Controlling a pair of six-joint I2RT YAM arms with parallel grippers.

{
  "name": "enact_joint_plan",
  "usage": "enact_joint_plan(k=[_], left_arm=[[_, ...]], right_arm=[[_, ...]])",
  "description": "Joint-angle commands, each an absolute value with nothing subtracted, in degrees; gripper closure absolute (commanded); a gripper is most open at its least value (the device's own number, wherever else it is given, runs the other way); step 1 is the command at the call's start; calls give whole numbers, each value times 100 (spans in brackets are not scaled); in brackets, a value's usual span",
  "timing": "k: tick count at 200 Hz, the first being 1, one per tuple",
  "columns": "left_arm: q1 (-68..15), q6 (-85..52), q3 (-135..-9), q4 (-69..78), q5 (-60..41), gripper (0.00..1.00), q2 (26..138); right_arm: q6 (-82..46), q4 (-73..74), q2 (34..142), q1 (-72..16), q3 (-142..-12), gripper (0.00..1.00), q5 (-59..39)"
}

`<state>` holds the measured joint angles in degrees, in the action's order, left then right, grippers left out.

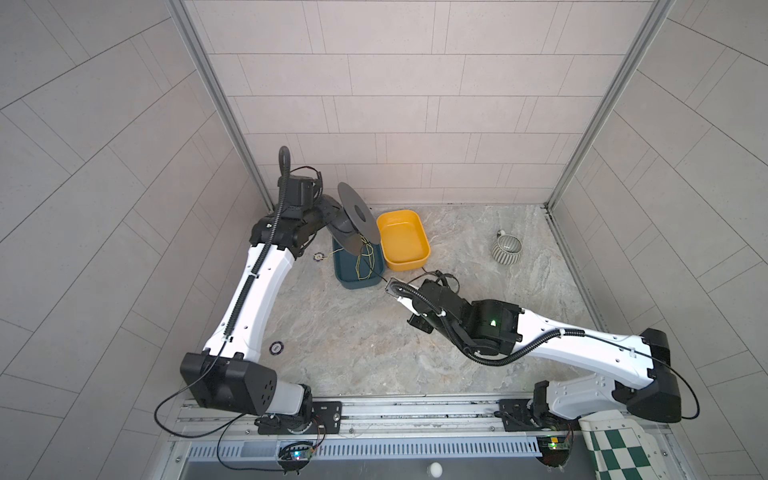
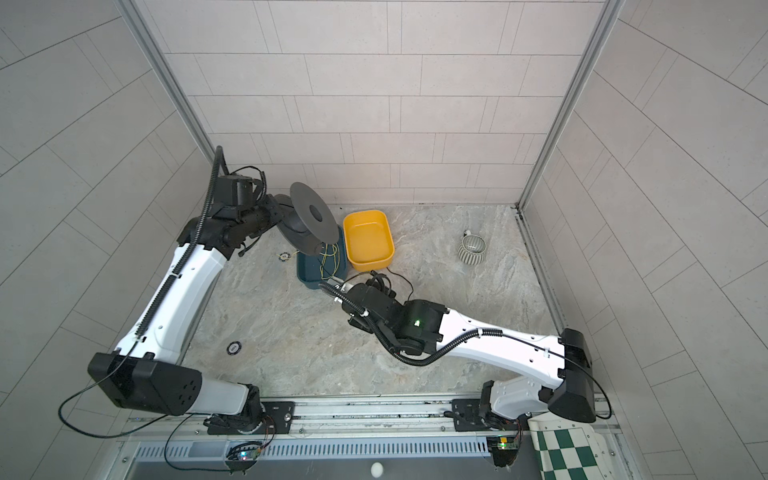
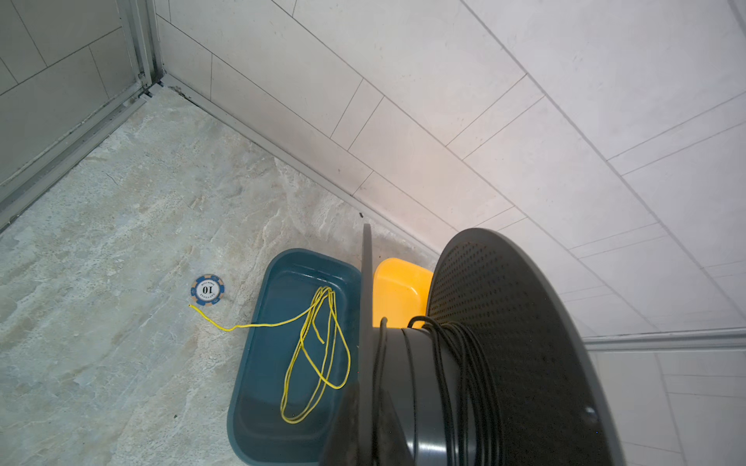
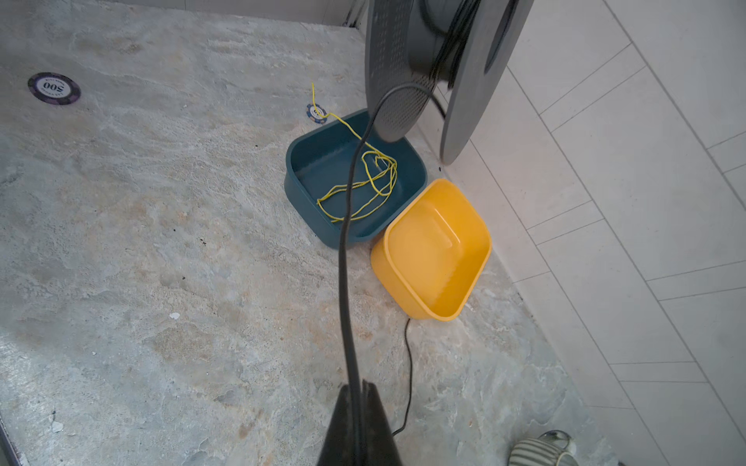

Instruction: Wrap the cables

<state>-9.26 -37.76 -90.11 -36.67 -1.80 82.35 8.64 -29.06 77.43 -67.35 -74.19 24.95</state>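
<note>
Top views, both: marbled grey-beige stone tabletop (image 1: pixel 340 332), boxed by pale tiled walls (image 1: pixel 395 104) and aluminium corner posts. Item: black spool (image 1: pixel 358 211), clenched by the left gripper (image 1: pixel 336 222), held tilted over a teal tub (image 1: pixel 337 270). Item: yellow tub (image 1: pixel 403 245) just beside it. Item: ribbed striped mug (image 1: pixel 506 251), well apart. Items: blue chip (image 1: pixel 318 257), purple chip (image 1: pixel 276 348).

Left wrist view: black cable (image 3: pixel 468 363) wound on the spool's hub between perforated flanges; thin yellow cord (image 3: pixel 325 291) looped in the teal tub.

Right wrist view: right gripper (image 4: pixel 359 397) pinched on the black cable, which rises across the teal tub to the spool; slack tail on the stone.
</note>
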Motion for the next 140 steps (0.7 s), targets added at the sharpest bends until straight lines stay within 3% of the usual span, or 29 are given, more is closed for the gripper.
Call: enact_joint_plan(k=[1,72,140], left_arm=[[-1189,-3392,-9047,-3298,191,100,8167],[-2233,-2361,-9414,-4253,586,100,8327],[-2694,-1406,-9405,-4592,225,100,8238]], right_arm=[[1324,-3141,7825,-6750,-7889,100,2866],[1878,-3097,8346,-6552,-9078,100,3435],[1790,-3244,8599,-5482,-9960,100,2738]])
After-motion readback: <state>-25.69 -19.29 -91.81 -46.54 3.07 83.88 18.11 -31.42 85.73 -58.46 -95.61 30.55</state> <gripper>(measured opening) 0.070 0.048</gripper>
